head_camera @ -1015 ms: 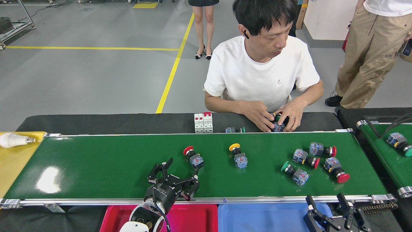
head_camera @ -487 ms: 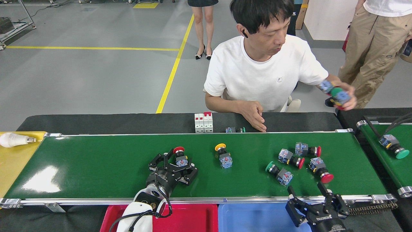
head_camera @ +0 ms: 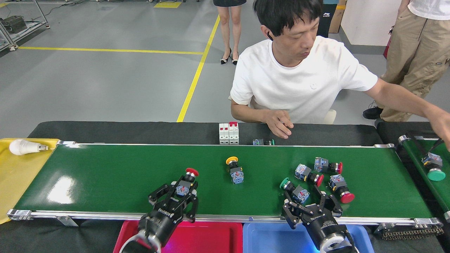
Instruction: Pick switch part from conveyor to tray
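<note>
Six switch parts on the conveyor (head_camera: pixel 105 175) in the head view. Red-capped switch part (head_camera: pixel 185 182) near the front rail, clamped between the fingers of the left gripper (head_camera: pixel 177 191). Yellow-capped switch part (head_camera: pixel 235 171) alone mid-belt. Green-capped switch part (head_camera: pixel 294 189) just beyond the right gripper (head_camera: pixel 309 203), fingers spread apart around its near end, contact impossible to tell. Three more red-capped switch parts (head_camera: pixel 328 166) clustered just to the right. Red tray (head_camera: pixel 207 239) and blue tray (head_camera: pixel 267 239) below the front rail. White breakers (head_camera: pixel 229 133) behind the belt, a person's hand (head_camera: pixel 281 124) beside them. Light bulb (head_camera: pixel 23 147) on a yellow tray (head_camera: pixel 14 182) at far left. Narrow second belt (head_camera: pixel 422 165) at right.
</note>
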Robot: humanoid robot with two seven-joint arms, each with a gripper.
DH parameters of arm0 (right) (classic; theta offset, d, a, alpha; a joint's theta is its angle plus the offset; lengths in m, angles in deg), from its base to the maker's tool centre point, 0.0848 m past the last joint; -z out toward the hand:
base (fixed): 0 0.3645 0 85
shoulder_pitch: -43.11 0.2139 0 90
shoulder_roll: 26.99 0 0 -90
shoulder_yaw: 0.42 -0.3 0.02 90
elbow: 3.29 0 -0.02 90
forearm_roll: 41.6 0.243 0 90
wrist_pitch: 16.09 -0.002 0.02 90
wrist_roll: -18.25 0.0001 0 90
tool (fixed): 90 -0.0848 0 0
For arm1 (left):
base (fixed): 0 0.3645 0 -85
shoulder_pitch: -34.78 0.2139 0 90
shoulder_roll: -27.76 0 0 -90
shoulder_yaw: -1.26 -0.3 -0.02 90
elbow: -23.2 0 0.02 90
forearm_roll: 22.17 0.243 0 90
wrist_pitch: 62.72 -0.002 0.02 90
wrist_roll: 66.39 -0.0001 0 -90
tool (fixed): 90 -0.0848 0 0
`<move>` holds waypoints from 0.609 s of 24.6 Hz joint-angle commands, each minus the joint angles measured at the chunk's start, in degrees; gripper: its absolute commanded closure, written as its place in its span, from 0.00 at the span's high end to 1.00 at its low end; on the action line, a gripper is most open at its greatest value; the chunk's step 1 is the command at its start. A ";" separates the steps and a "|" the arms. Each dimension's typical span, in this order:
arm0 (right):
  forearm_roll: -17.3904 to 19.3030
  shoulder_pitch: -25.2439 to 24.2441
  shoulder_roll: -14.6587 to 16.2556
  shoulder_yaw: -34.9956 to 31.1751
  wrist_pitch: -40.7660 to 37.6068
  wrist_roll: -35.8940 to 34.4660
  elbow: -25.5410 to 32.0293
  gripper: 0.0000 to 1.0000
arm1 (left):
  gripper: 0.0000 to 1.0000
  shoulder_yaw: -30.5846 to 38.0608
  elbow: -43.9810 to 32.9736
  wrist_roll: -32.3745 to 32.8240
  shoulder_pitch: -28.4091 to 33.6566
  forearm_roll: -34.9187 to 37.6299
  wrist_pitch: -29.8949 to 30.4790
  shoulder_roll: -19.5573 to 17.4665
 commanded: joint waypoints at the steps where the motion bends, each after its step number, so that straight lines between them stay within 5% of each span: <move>1: 0.21 0.95 0.05 0.05 -3.45 0.10 0.38 0.11 | 0.23 0.89 -2.25 -1.04 2.78 0.02 2.53 -1.49; 3: 0.30 0.87 0.05 0.05 -4.51 0.45 0.38 0.09 | 0.49 0.89 -1.81 -1.92 5.06 0.54 2.27 -4.21; 5: 0.48 0.78 0.05 0.05 -5.83 0.63 0.56 0.09 | 1.00 0.80 -0.23 -2.53 6.12 1.77 2.18 -5.01; 10: 4.43 -2.47 1.63 -0.21 -16.64 0.71 7.06 0.09 | 1.00 5.28 1.44 -4.11 6.65 0.10 2.09 -3.34; 15: 10.50 -9.33 3.48 -0.21 -37.64 0.54 15.24 0.11 | 1.00 15.47 -0.05 -1.57 6.39 -4.73 1.92 1.76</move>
